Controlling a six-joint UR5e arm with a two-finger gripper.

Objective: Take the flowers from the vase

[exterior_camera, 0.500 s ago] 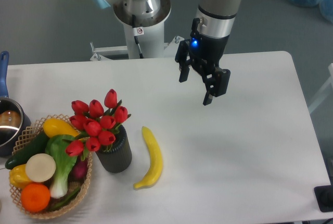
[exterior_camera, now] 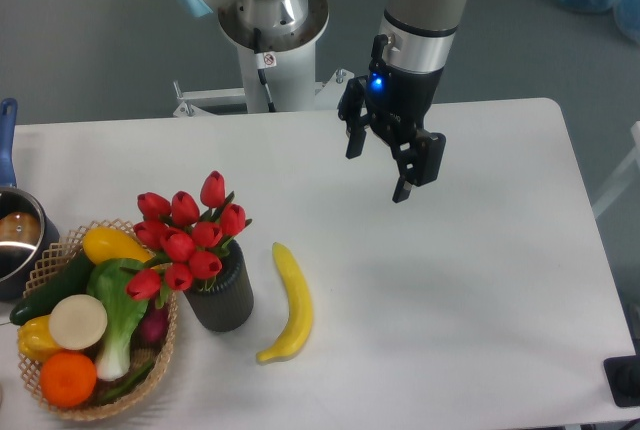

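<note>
My hand [exterior_camera: 378, 170] hangs above the white worktop [exterior_camera: 470, 280], toward its far middle part, well apart from everything on the surface. Its two fingers [exterior_camera: 404, 188] stand spread with a clear gap between them; nothing is held. A blue light shows on the wrist just above the hand.

The flowers [exterior_camera: 188, 238], a bunch of red buds with green leaves, stand in the vase [exterior_camera: 222, 295], untouched. The heads rise above the mouth and lean toward the left, partly overhanging the basket [exterior_camera: 168, 345] beside it. The vase is a short dark cylinder, upright, at the near left part of the worktop. It sits just beside the basket's right rim; whether the two touch I cannot tell.

A banana [exterior_camera: 290, 305] lies flat on the worktop just to the right of the vase, apart from it, its curve bowing away from the vase.

The basket holds a green leafy vegetable with a white stalk [exterior_camera: 115, 305], a cucumber [exterior_camera: 50, 290], an orange [exterior_camera: 68, 378], a pale round disc-shaped piece [exterior_camera: 78, 321] and yellow pieces [exterior_camera: 112, 244].

A steel pot with a blue handle [exterior_camera: 14, 240] stands at the left edge, cut off by the frame, near the basket.
</note>
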